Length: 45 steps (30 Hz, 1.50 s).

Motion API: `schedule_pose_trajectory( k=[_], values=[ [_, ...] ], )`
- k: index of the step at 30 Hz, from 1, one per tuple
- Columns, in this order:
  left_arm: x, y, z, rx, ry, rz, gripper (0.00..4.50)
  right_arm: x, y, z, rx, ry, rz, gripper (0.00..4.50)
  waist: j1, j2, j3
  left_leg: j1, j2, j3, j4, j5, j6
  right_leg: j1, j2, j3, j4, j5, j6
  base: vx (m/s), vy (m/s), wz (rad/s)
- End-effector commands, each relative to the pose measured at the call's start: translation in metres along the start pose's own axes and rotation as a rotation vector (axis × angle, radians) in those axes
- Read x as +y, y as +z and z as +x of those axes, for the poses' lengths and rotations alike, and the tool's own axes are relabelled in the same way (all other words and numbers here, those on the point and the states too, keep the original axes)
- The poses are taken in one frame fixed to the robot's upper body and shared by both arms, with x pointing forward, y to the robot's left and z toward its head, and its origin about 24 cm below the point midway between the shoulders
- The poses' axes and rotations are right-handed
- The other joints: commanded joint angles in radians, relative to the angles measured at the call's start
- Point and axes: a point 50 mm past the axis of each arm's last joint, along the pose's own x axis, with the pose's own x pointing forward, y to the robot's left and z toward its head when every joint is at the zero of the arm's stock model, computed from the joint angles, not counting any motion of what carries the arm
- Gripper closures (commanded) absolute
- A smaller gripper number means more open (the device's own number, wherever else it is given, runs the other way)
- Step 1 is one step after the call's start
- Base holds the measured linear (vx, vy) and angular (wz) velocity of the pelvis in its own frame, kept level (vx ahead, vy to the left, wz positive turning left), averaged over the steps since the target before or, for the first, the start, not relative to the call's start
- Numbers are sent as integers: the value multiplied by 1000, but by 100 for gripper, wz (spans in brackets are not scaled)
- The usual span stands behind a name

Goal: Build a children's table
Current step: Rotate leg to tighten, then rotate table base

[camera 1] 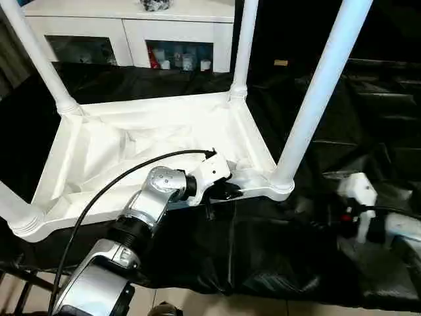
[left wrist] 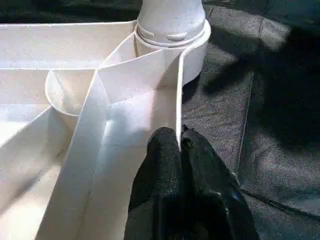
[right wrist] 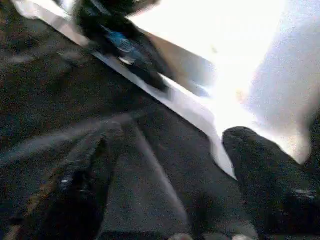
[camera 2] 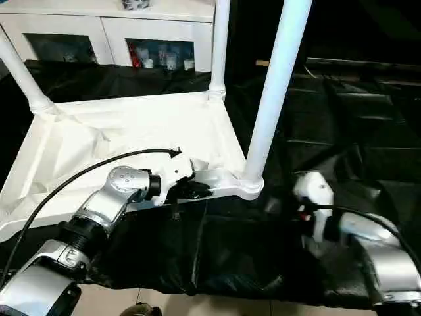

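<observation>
The white tabletop (camera 1: 131,145) lies upside down on black cloth, ribbed underside up. Its white legs stand in the corner sockets: one at the near right (camera 1: 316,92), one at the far right (camera 1: 243,46), one at the far left (camera 1: 36,59) and one at the near left (camera 1: 10,207). My left gripper (left wrist: 180,145) is shut on the raised rim (left wrist: 178,95) of the near edge, a short way from the near right socket (camera 1: 283,183). My right gripper (right wrist: 170,165) hangs open low over the cloth, just right of that corner, holding nothing.
A white cabinet (camera 1: 131,26) with glass-fronted compartments stands behind the table. Crumpled black cloth (camera 1: 263,250) covers the work surface, and its front edge drops to a pale floor (camera 1: 217,303). A black cable (camera 1: 118,178) loops over my left forearm.
</observation>
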Motion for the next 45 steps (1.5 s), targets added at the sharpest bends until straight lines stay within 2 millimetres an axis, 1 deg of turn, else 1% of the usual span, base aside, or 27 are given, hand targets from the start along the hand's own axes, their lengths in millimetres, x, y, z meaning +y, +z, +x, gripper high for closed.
schedule_pose_trajectory(
  k=[1, 2, 3, 4, 5, 8, 9, 11, 12, 13, 14, 15, 16, 17, 18, 19, 20, 22, 23, 24, 26, 27, 29, 31, 36, 40, 45],
  values=[
    [-2, 8, -4, -62, -27, -28, 386, 6, 5, 11, -19, 43, -13, 47, 9, -24, -76, 6, 34, -8, -49, -92, 140, 50, -57, 35, -58, -9, -276, 0, 0, 0],
    [-2, 11, -8, -73, -30, -22, 371, 7, 6, 17, -33, 41, -25, 32, 9, -19, -75, 7, 36, -9, -51, -105, 132, 46, -57, 35, -59, -21, -284, 0, 0, 0],
    [0, 15, -17, -95, -7, -6, 358, 9, 9, 29, -59, 38, -41, 24, 8, -20, -74, 8, 38, -9, -53, -116, 121, 45, -57, 36, -60, -33, -286, 0, 0, 0],
    [0, 15, -17, -95, -7, -6, 358, 9, 9, 29, -59, 38, -41, 24, 7, -20, -74, 5, 39, -10, -54, -120, 114, 46, -58, 35, -57, -34, -285, 0, 0, 0],
    [0, 17, -23, -111, -6, -11, 352, 11, 10, 34, -72, 44, -42, 21, 6, -17, -72, 8, 39, -11, -56, -140, 100, 45, -57, 35, -59, -58, -280, 0, 0, 0],
    [-2, 22, -50, -132, -33, -39, 342, 14, 13, 51, -105, 38, -40, 21, 5, -16, -71, 9, 39, -10, -61, -157, 74, 44, -59, 37, -59, -99, -268, 0, 0, 0],
    [-3, 22, -55, -128, -38, -41, 342, 14, 13, 54, -109, 33, -37, 21, 3, -19, -69, 9, 37, -11, -64, -156, 66, 43, -56, 36, -58, -114, -261, 0, 0, 0],
    [-7, 18, -78, -80, -49, -58, 342, 14, 14, 67, -124, 4, -13, 21, 2, -17, -68, 14, 37, -9, -65, -164, 55, 37, -54, 38, -61, -131, -255, 0, 0, 0],
    [-9, 11, -92, -31, -42, -77, 342, 14, 14, 75, -124, -19, -1, 21, -1, -21, -66, 9, 35, -9, -69, -165, 49, 39, -52, 37, -60, -139, -249, 0, 0, 0],
    [-9, 10, -93, -25, -41, -80, 342, 14, 13, 76, -124, -22, 1, 21, 0, -16, -68, 12, 36, -11, -68, -164, 40, 38, -54, 37, -55, -137, -250, 0, 0, 0],
    [-12, 6, -105, 15, -36, -101, 342, 14, 13, 83, -127, -42, 5, 21, -4, -11, -67, 16, 35, -9, -69, -175, 33, 32, -50, 38, -57, -144, -244, 0, 0, 0],
    [-16, 1, -116, 51, -39, -131, 342, 14, 14, 91, -136, -60, 1, 21, -7, -9, -65, 14, 34, -9, -72, -179, 24, 32, -48, 38, -58, -149, -240, 0, 0, 0],
    [-16, 1, -116, 51, -39, -131, 342, 14, 14, 91, -136, -60, 1, 21, -8, -8, -67, 17, 33, -8, -71, -184, 18, 30, -47, 39, -57, -148, -241, 0, 0, 0],
    [-22, -2, -127, 76, -47, -174, 342, 11, 13, 100, -135, -101, 15, 21, -5, -25, -65, 19, 32, -5, -72, -191, 16, 31, -46, 39, -62, -151, -235, 0, 0, 0],
    [-26, -3, -132, 86, -51, -192, 342, 9, 13, 106, -135, -139, 23, 21, 0, -13, -67, 20, 33, -7, -75, -181, 10, 29, -51, 40, -55, -139, -246, 0, 0, 0],
    [-31, -5, -133, 91, -54, -203, 342, 0, 13, 116, -124, -248, 46, 21, -1, -10, -65, 19, 33, -7, -78, -186, -3, 26, -46, 39, -55, -141, -244, 0, 0, 0],
    [-31, -5, -133, 91, -54, -203, 342, 0, 13, 116, -124, -250, 46, 21, -2, -9, -64, 23, 34, -8, -78, -196, -14, 21, -48, 39, -55, -144, -248, 0, 0, 0],
    [-35, -8, -129, 99, -50, -205, 342, -6, 15, 123, -134, -332, 71, 21, -1, -11, -63, 28, 32, -4, -80, -239, -37, 20, -46, 42, -60, -171, -238, 0, 0, 0],
    [-38, -11, -124, 114, -40, -203, 342, -9, 17, 129, -146, -393, 101, 21, 0, -5, -62, 29, 34, -5, -82, -259, -49, 18, -48, 45, -61, -170, -231, 0, 0, 0],
    [-40, -15, -120, 137, -26, -198, 342, -12, 18, 132, -154, -438, 119, 21, 0, -8, -63, 26, 32, -8, -84, -272, -57, 25, -48, 44, -61, -180, -221, 0, 0, 0],
    [-41, -20, -114, 162, -8, -192, 342, -16, 19, 134, -159, -496, 135, 21, 0, -7, -63, 28, 32, -7, -84, -274, -62, 22, -48, 46, -62, -177, -209, 0, 0, 0],
    [-40, -26, -108, 194, 25, -182, 342, -22, 19, 135, -168, -578, 167, 21, -1, 2, -65, 24, 29, -9, -84, -263, -72, 26, -46, 46, -60, -151, -197, 0, 0, 0],
    [-38, -29, -104, 212, 58, -174, 342, -26, 20, 134, -178, -624, 183, 21, -1, -2, -68, 23, 28, -10, -81, -254, -73, 30, -46, 45, -58, -128, -188, 0, 0, 0],
    [-35, -30, -97, 226, 98, -161, 342, -32, 20, 132, -190, -690, 192, 21, -2, 3, -70, 23, 25, -10, -80, -257, -77, 30, -44, 45, -57, -115, -188, 0, 0, 0],
    [-26, -27, -81, 211, 191, -124, 342, -47, 15, 118, -172, -787, 181, 21, 4, 2, -74, 20, 24, -10, -74, -221, -70, 34, -41, 42, -51, -51, -192, 0, 0, 0],
    [-21, -18, -68, 158, 259, -107, 342, -66, 12, 99, -146, -857, 148, 21, 10, -2, -73, 23, 25, -6, -70, -234, -64, 33, -43, 43, -56, -67, -197, 0, 0, 0],
    [-13, -13, -56, 88, 371, -77, 342, -91, 17, 74, -105, -926, 51, 21, 23, -9, -77, 14, 22, -6, -63, -192, -46, 40, -42, 40, -53, -38, -198, 0, 0, 0]
  ],
)
